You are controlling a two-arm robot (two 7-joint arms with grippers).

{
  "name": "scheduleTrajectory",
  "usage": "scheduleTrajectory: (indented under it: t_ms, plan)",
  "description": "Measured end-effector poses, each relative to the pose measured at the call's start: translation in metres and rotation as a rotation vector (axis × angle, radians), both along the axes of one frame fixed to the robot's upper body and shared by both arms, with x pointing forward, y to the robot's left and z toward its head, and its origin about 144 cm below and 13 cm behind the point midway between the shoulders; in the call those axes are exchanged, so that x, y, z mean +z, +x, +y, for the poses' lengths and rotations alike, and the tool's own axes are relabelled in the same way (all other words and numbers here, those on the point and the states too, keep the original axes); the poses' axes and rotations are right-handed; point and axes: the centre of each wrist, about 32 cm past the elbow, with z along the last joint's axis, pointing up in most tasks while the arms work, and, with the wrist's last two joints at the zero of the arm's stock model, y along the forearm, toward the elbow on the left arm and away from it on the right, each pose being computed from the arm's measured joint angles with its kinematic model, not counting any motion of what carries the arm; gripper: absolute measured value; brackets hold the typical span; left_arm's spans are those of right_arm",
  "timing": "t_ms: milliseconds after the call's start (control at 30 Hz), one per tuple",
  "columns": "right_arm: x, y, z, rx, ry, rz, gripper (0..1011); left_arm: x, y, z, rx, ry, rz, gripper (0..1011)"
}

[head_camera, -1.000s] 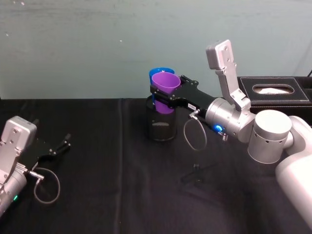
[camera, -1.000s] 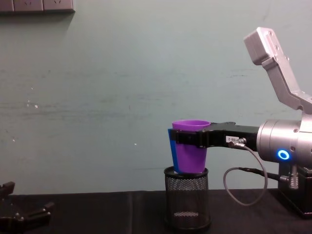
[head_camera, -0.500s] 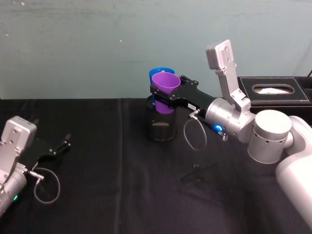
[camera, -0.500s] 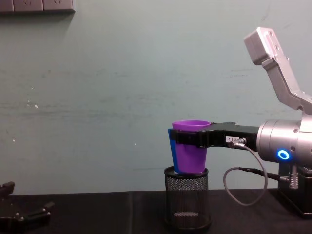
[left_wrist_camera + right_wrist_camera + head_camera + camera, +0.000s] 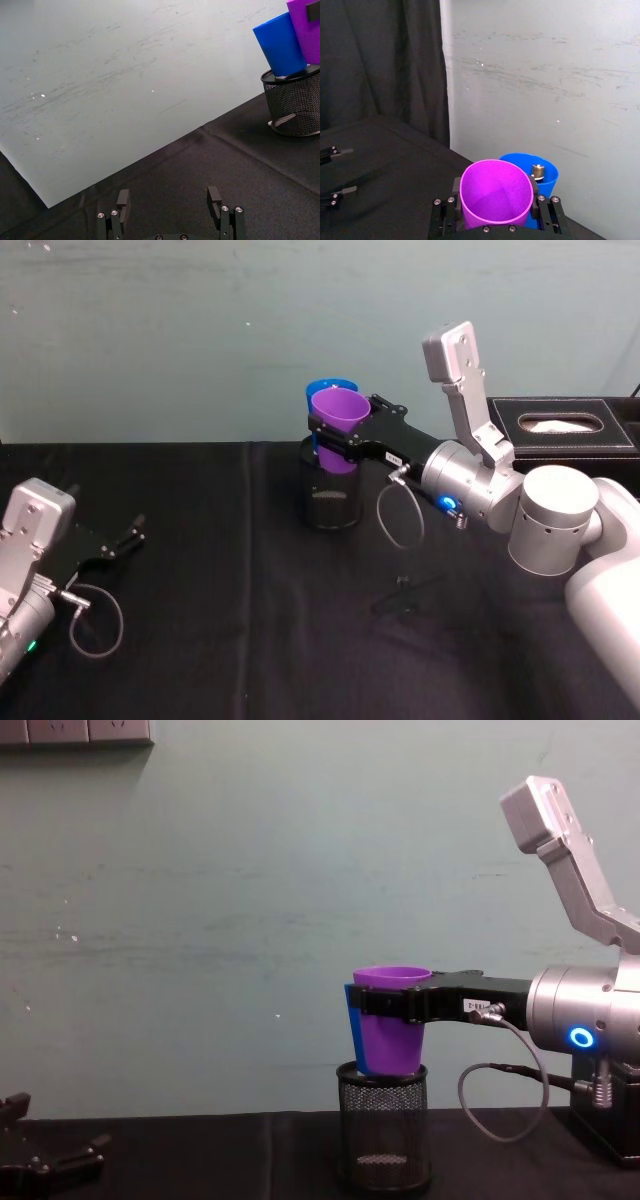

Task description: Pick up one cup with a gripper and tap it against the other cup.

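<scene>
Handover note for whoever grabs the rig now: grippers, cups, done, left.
Right gripper: shut on the purple cup, held upright over the black mesh holder.
Left gripper: open, parked low on the robot's left side of the black table.
Blue cup: just behind the purple cup, its base on top of the mesh holder; contact between the cups cannot be told.
Done: purple cup picked up, brought beside the blue cup.
Left: confirm the tap, or nudge purple into blue.

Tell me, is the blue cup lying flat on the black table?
No, the blue cup stands with its bottom on top of the black mesh holder, above the table.
</scene>
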Motion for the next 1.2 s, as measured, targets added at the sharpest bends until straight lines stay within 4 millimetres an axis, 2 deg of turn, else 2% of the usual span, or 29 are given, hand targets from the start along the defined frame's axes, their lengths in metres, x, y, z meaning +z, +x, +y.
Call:
scheduleTrajectory:
  t_ms: [1200]
  plan:
    - [0.0,0.0,0.0,0.0,0.0,0.0,735,0.0,0.0,0.0,0.0,0.0,0.0,1000]
